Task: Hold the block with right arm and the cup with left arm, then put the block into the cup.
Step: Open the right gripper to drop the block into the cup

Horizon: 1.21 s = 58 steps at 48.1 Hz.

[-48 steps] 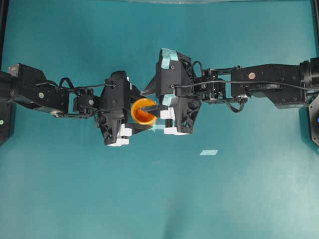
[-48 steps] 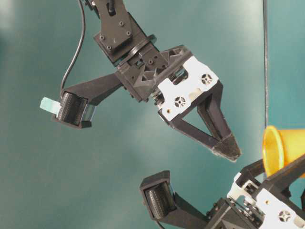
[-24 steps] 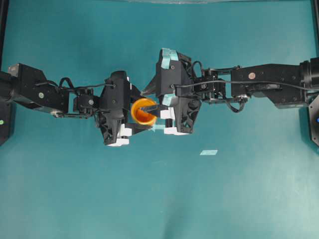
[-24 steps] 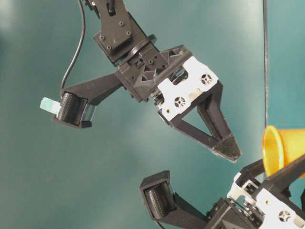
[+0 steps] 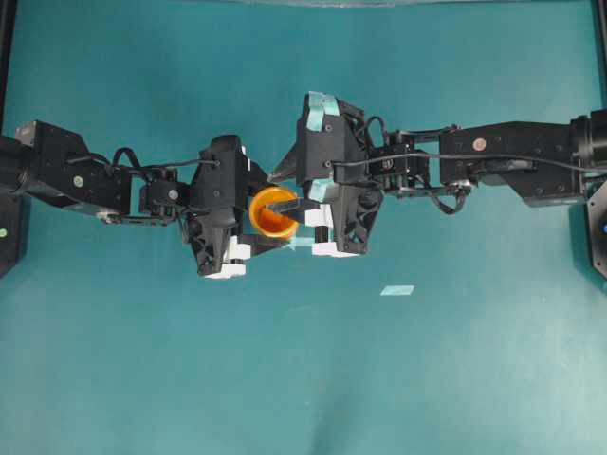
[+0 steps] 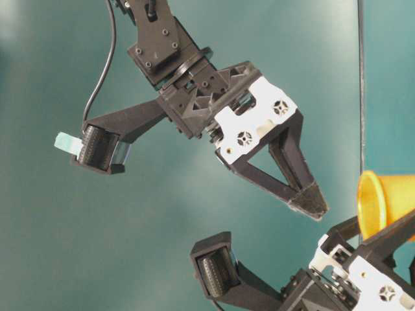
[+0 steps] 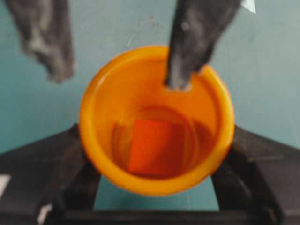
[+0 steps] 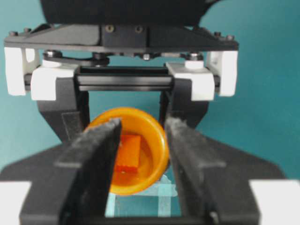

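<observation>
Left claw [image 5: 248, 220] pinches the cup [image 5: 272, 212] by its sides, above the teal desk [image 5: 303, 379]. Block [image 7: 154, 146] lies on the cup's bottom. Right claw [image 8: 140, 161] spread, empty, one finger [image 7: 197, 42] dipping past the cup rim.

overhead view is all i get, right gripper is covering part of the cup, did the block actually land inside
Observer: Yes. In the left wrist view the block lies flat on the bottom of the cup.
Operator: is the right gripper still pinching anything
Observer: No. In the right wrist view the right gripper has its fingers apart with nothing between them; one tip hangs just inside the cup's rim.
Operator: and how's the left one got the cup
Observer: The left gripper has a finger on each side of the cup's lower wall, and the overhead view shows the cup upright, mouth turned up.
</observation>
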Available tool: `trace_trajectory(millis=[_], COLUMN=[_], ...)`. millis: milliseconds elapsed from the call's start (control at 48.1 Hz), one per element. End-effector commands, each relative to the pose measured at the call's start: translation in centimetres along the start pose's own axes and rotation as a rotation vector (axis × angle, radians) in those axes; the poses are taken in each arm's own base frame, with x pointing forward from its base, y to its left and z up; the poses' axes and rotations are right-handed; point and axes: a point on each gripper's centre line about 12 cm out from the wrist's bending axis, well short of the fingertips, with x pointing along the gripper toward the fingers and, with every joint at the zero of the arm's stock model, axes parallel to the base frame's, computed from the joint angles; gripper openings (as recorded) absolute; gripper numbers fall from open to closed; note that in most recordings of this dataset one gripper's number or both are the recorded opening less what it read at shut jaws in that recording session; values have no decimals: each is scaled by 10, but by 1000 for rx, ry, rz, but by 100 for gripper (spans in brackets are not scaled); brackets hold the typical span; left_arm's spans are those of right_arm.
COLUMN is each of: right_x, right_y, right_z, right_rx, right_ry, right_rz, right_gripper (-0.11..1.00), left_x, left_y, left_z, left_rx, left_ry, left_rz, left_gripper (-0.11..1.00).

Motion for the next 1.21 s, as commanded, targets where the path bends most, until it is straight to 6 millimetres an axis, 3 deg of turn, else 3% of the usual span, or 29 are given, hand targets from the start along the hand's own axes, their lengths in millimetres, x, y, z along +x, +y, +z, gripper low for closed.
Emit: trace_trajectory(millis=[0,1185], right_x=[-6,-7], right_y=[-1,-1], right_z=[14,23], right_rx=[-1,1], right_ry=[-43,-104], right_rz=[-3,-4], right_gripper=[48,48], left_x=[0,-3], left_y=[0,0], left_z=[11,15], left_rx=[2,20], left_ry=[-34,-46], left_rz=[0,1], left_gripper=[64,64])
